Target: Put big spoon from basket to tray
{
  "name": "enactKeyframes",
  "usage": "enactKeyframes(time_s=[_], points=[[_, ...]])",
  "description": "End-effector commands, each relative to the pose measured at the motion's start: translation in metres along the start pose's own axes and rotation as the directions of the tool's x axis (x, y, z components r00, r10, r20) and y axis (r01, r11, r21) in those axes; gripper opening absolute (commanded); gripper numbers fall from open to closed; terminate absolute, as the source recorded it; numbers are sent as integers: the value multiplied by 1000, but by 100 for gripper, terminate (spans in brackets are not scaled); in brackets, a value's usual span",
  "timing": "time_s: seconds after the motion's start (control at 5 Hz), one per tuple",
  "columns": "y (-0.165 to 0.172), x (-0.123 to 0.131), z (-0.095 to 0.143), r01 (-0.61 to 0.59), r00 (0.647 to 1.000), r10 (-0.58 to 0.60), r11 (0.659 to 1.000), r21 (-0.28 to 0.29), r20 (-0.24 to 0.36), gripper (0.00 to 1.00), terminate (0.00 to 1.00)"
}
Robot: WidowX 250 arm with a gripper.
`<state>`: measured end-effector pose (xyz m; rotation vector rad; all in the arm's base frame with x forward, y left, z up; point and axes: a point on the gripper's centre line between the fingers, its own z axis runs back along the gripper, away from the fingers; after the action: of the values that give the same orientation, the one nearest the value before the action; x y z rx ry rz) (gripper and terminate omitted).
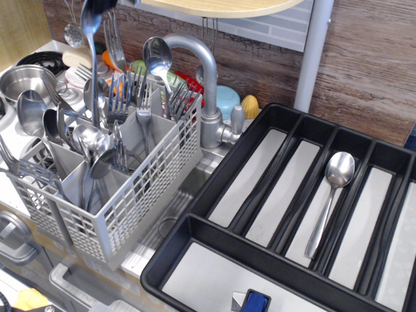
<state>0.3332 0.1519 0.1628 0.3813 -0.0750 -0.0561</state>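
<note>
The big spoon (91,29) hangs upright above the back left of the light grey basket (133,208), bowl up, its slim handle reaching down among the other cutlery. My gripper (101,5) shows only as a dark shape at the top edge, right above the spoon's bowl, and it holds the spoon there. The black tray (195,224) lies to the right. One of its long compartments holds another steel spoon (338,170).
The basket holds several smaller spoons and forks. A curved steel faucet (207,75) stands between the basket and the tray. A round steel pot (19,79) sits at the far left. A wooden shelf and a white pole (312,52) are at the back.
</note>
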Motion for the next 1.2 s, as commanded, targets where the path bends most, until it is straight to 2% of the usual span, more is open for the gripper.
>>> enactKeyframes(time_s=[0.0, 0.2, 0.4, 0.6, 0.8, 1.0], points=[[-16, 22, 67, -16, 997, 9, 994, 104, 74, 0, 0], [-24, 30, 86, -57, 997, 50, 991, 119, 57, 0, 0], [-37, 39, 96, -159, 986, 157, 987, 32, 59, 0, 0], [-55, 40, 88, -251, 960, 253, 967, -34, 115, 0, 0], [-74, 29, 68, -401, 890, 434, 891, -215, 137, 0, 0], [-93, 20, 55, -480, 839, 534, 816, -323, 101, 0, 0]])
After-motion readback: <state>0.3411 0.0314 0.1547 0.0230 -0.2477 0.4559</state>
